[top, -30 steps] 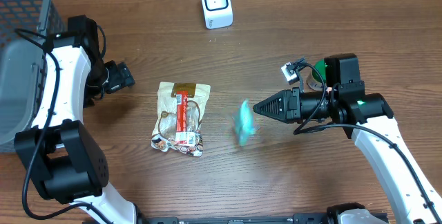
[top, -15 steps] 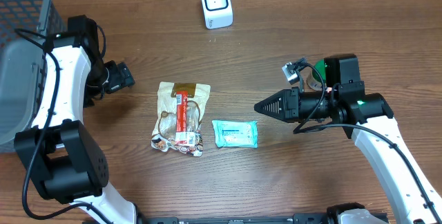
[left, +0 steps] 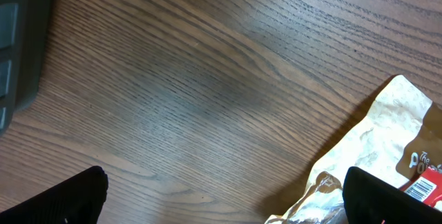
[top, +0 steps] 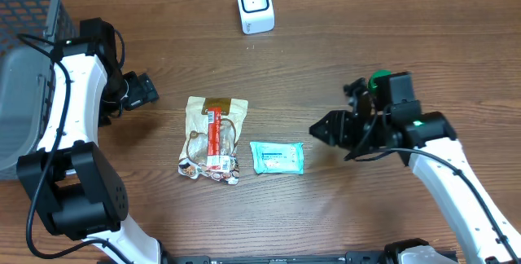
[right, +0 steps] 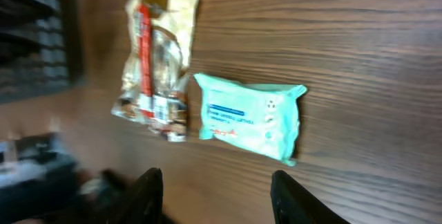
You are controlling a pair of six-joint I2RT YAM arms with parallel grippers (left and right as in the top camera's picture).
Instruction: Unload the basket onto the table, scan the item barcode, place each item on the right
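A teal wipes packet lies flat on the wooden table, label up, also seen in the right wrist view. Just left of it lies a crumpled snack bag with a red label. The white barcode scanner stands at the far edge of the table. My right gripper hovers right of the teal packet, open and holding nothing. My left gripper is wide open beside the snack bag's top corner, nothing between its fingers.
A grey mesh basket fills the far left corner; its dark edge shows in the left wrist view. Bare wood lies between the scanner and the two items.
The teal packet, a blur in the air a second ago, has landed flat on the table. My right gripper has gone from shut to open and tilted down. Left arm unmoved.
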